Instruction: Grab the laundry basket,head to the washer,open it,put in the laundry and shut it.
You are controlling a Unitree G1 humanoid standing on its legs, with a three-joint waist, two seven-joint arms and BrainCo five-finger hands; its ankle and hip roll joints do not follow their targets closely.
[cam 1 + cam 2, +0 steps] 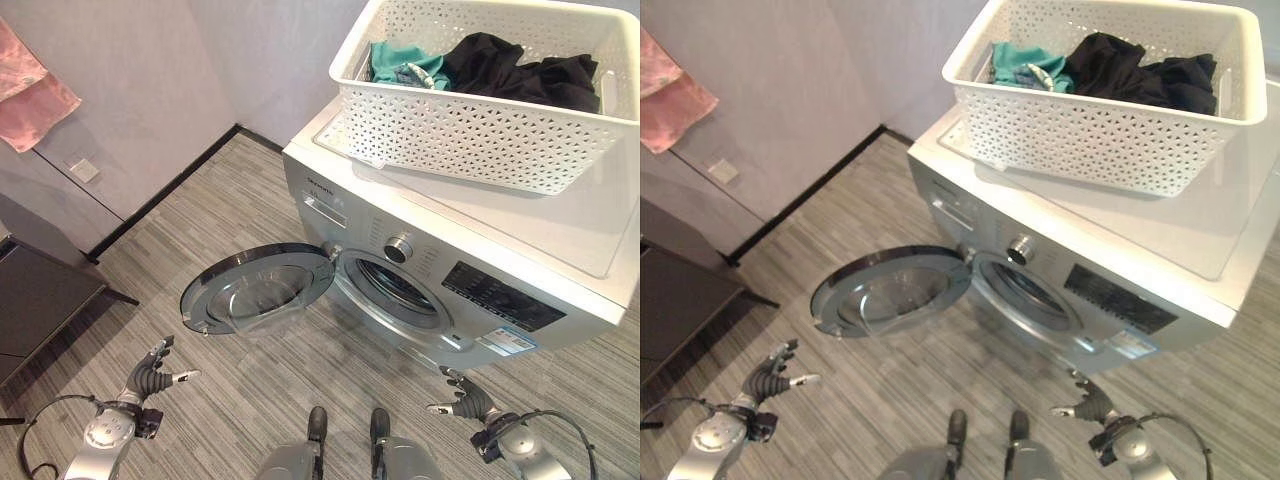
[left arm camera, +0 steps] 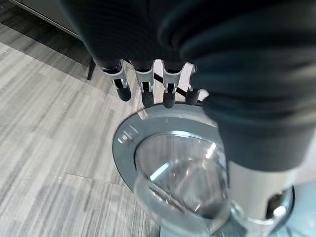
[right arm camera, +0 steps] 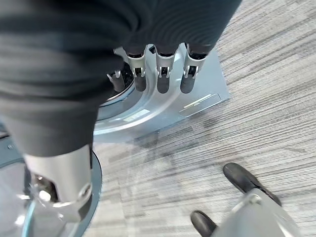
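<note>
The white lattice laundry basket (image 1: 460,130) stands on top of the silver washer (image 1: 500,225). In it lie a black garment (image 1: 520,65) and a teal one (image 1: 400,58). The washer's round door (image 1: 258,290) hangs wide open to the left, and the drum opening (image 1: 400,290) is dark. My left hand (image 1: 150,378) hangs low in front of the door with relaxed fingers (image 2: 143,84) and holds nothing. My right hand (image 1: 465,398) hangs low below the washer's front right, its fingers (image 3: 163,74) straight and empty too.
A pink towel (image 1: 30,95) hangs on the left wall above a wall socket (image 1: 85,168). A low dark piece of furniture (image 1: 40,300) stands at the far left. Grey striped floor (image 1: 250,200) runs between the wall and the washer.
</note>
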